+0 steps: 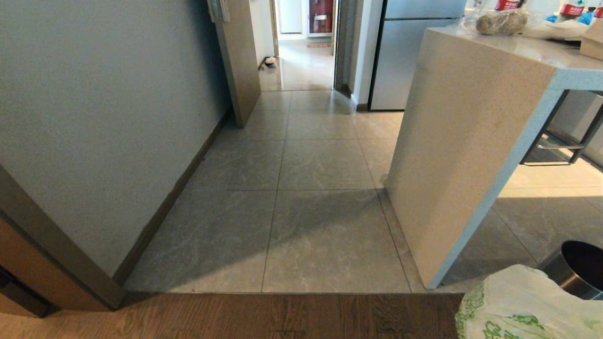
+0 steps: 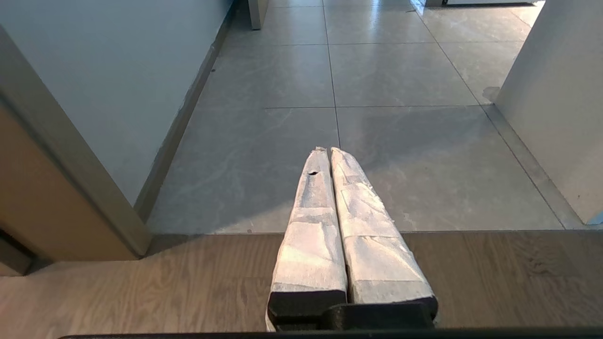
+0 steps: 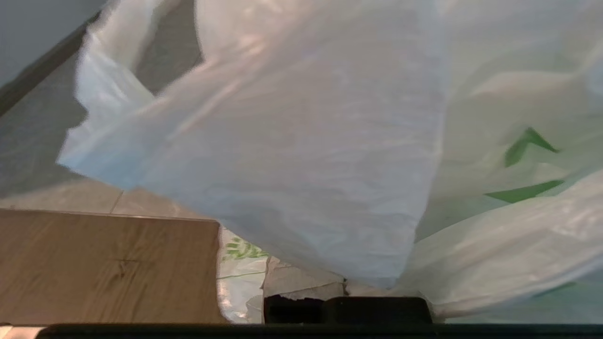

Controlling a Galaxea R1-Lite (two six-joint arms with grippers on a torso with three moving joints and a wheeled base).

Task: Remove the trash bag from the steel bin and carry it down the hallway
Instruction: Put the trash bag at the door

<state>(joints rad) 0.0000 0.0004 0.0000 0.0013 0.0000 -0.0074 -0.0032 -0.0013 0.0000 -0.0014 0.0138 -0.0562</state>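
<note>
Ahead of the robot, the hallway point(image 1: 301, 155) runs away from the camera as a passage of large glossy beige-grey floor tiles, bounded on the left by a plain pale wall point(image 1: 94, 117) with a dark baseboard point(image 1: 188, 165) and ending at an open doorway point(image 1: 304, 42). Nearest the camera, a strip of wood-grain flooring point(image 1: 235, 318) meets the tiles along a straight edge. On the right stands a pale worktop point(image 1: 476, 132) with a full-height side panel; packaged food and bottles lie on its top surface. Beyond it, a grey refrigerator point(image 1: 410, 52) stands against the far wall.

At the lower right corner of the head view, the trash bag point(image 1: 518, 306), thin white crinkled plastic with a green printed pattern, hangs in front of the steel bin point(image 1: 577, 273) and is out of it. The bin stands on the tiles just behind the bag, near the foot of the worktop panel; its steel rim and dark interior are visible.

In the right wrist view, the trash bag point(image 3: 330, 141) fills most of the frame, bunching toward the right gripper point(image 3: 348, 289). Its fingers are largely covered by plastic and are closed on the bag's gathered film.

In the left wrist view, the left gripper point(image 2: 328, 155) is held above the join between wood flooring and tile. Its two pale wrapped fingers point(image 2: 358, 226) are pressed together with nothing between them.
</note>
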